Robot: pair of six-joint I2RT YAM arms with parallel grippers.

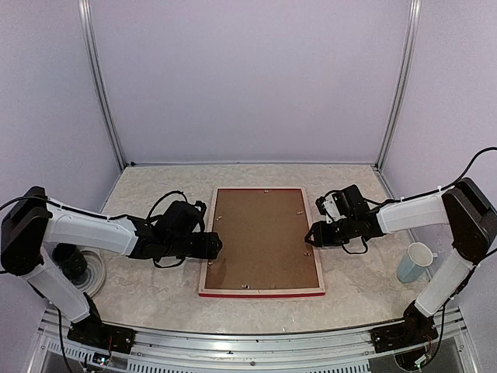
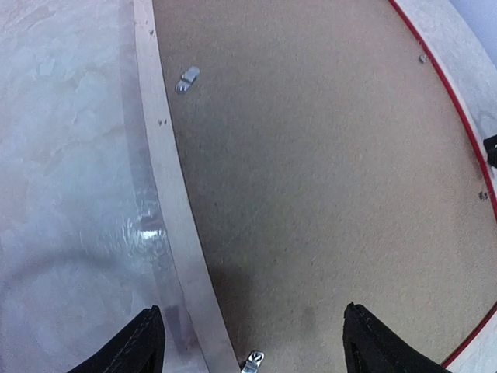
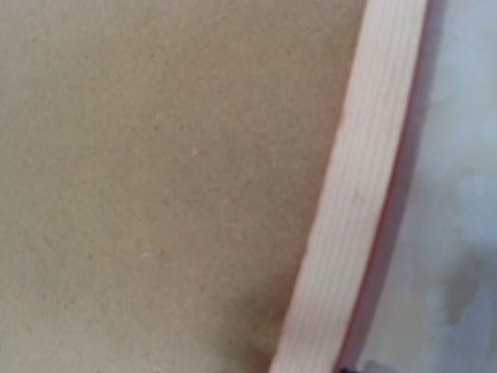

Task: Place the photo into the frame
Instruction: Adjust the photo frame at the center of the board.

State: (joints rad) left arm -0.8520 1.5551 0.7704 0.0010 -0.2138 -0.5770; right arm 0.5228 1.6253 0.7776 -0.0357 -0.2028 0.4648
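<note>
The frame (image 1: 261,294) lies face down in the middle of the table, pale wood back edge up, a red rim showing round it. The brown backing board (image 1: 260,237) sits inside it. The photo is hidden. My left gripper (image 1: 214,245) is open and empty over the frame's left edge (image 2: 167,155), its fingers (image 2: 144,342) astride the edge and the board (image 2: 311,155). My right gripper (image 1: 311,235) is at the frame's right edge; its wrist view shows only the board (image 3: 155,155), the pale edge (image 3: 365,155) with its red side and the table beyond, no fingers.
Small metal clips (image 2: 187,79) sit on the board along the frame's edge. A pale blue mug (image 1: 414,262) stands at the right. A dark cup on a white plate (image 1: 76,266) stands at the left. Walls close in the table on three sides.
</note>
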